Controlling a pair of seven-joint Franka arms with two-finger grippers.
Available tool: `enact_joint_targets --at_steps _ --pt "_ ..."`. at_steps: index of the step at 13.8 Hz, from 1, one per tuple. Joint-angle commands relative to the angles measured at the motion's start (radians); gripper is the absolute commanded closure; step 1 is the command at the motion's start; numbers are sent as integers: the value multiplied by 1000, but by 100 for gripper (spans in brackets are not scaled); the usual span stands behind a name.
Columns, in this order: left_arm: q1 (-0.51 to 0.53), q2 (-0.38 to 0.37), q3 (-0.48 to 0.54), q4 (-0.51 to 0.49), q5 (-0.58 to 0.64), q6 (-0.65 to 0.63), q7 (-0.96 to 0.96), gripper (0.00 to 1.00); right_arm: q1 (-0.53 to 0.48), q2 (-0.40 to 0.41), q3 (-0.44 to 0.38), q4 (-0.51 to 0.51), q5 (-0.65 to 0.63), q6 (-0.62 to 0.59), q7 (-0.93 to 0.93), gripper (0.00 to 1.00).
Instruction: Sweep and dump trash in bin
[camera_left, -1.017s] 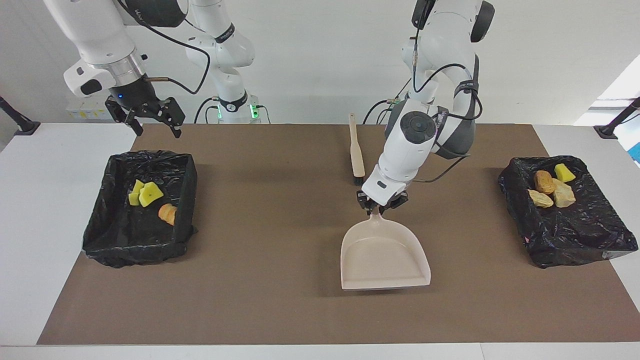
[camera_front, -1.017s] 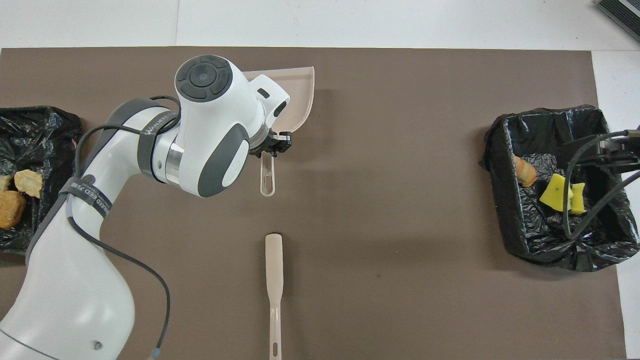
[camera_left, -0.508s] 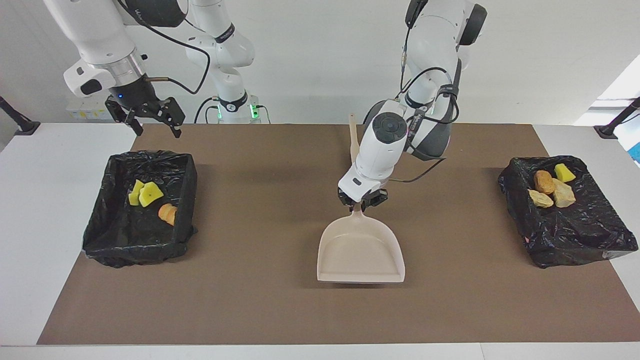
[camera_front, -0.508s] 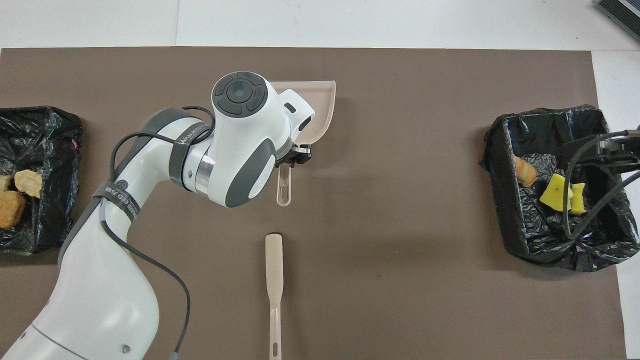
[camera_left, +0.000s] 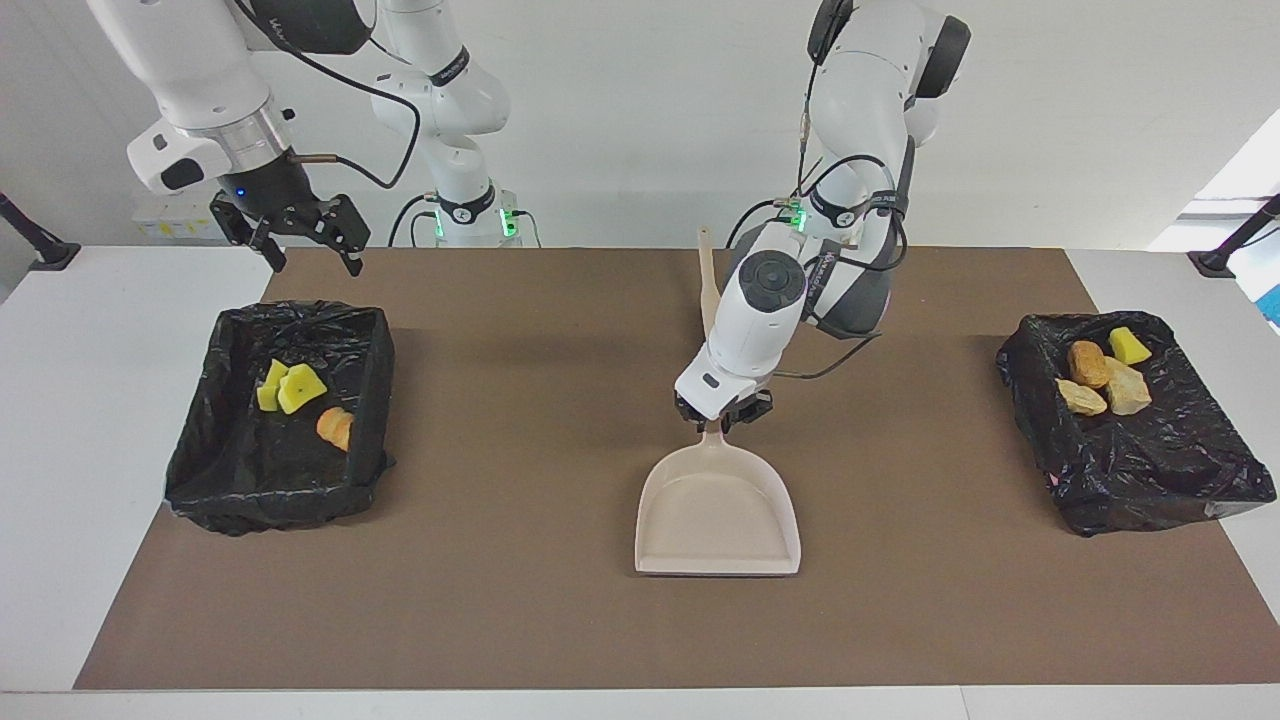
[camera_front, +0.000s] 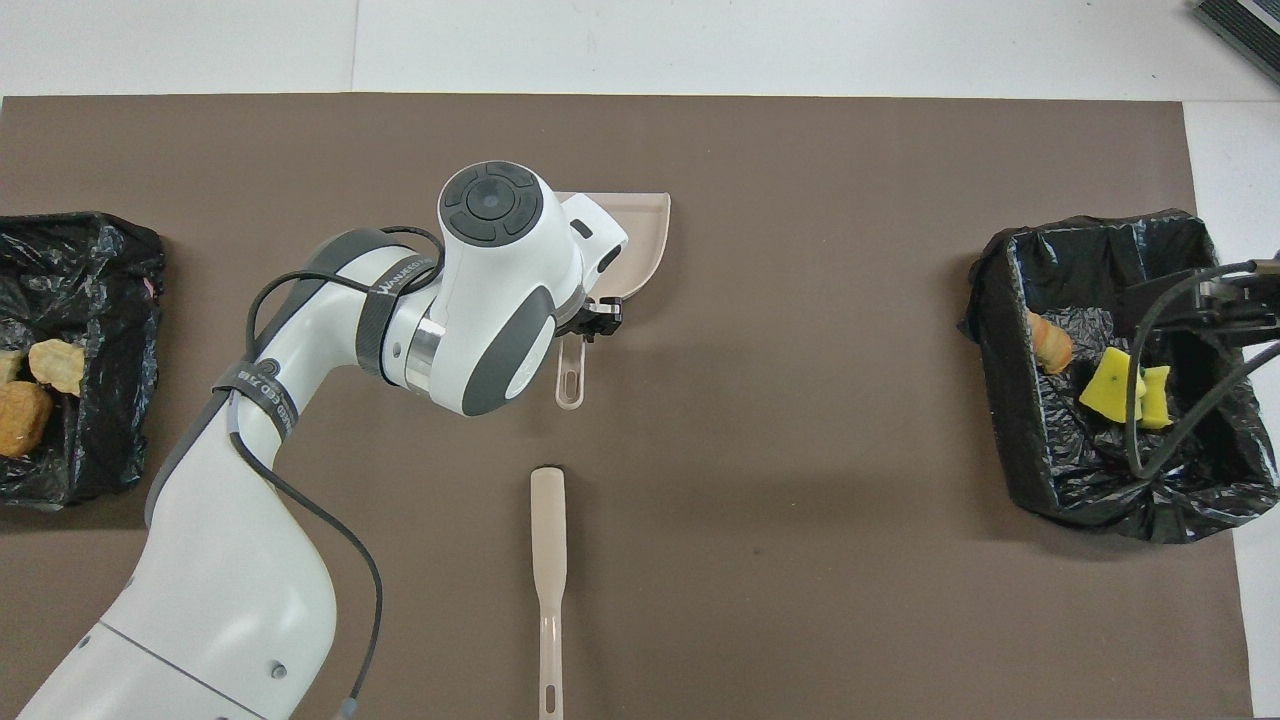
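Over the last second the left gripper (camera_left: 722, 414) has carried the beige dustpan (camera_left: 718, 520) a little toward the right arm's end of the desk (camera_left: 90, 450) and set it down flat on the brown mat (camera_left: 500, 600), near the middle. It now sits right at the pan's handle, and whether it pinches the handle or has begun to let go cannot be told. The pan is empty, so the dumping looks finished and this reads as putting the tool back. The right gripper (camera_left: 314, 262) waits with fingers (camera_left: 352, 262) spread and nothing between them, above the bin at its end. There are two black-lined bins, one dustpan and one brush (camera_front: 548, 540) (lying by the mat's robot-side edge). The trash is all binned, seven scraps: the right arm's bin (camera_left: 200, 480) holds two yellow sponge pieces (camera_left: 290, 388) and one brown lump (camera_left: 335, 428); the left arm's bin (camera_left: 1150, 480) holds one sponge piece (camera_left: 1128, 346) and three crusty lumps (camera_left: 1088, 363).
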Motion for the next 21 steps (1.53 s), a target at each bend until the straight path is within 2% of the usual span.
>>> enact_joint_targets --at_steps 1,3,5,7,9,10,13,15,17,21 --pt "0 -47 20 -28 4 -16 3 0 -14 -22 10 -30 17 24 8 0" --pt "33 -124 26 -42 4 -64 -4 0 -14 -22 10 -30 17 24 8 0" --pt "81 -202 36 -68 17 -173 8 0 -14 -22 10 -30 17 24 8 0" --pt "140 -340 36 -171 77 -179 82 0 -14 -22 10 -30 17 24 8 0" --pt "212 -467 36 -255 77 -199 204 0 -14 -22 10 -30 17 24 8 0" --pt "239 -494 36 -253 77 -223 245 0 -14 -22 10 -30 17 24 8 0" --pt "296 -546 42 -192 74 -300 317 0 -14 -22 10 -30 17 24 8 0" --pt "345 -548 48 -88 70 -425 353 0 -14 -22 9 -30 17 24 8 0" --pt "398 -543 49 22 67 -551 467 0 -14 -22 10 -30 17 24 8 0" --pt "452 -537 54 104 51 -674 482 0 -14 -22 10 -30 17 24 8 0"
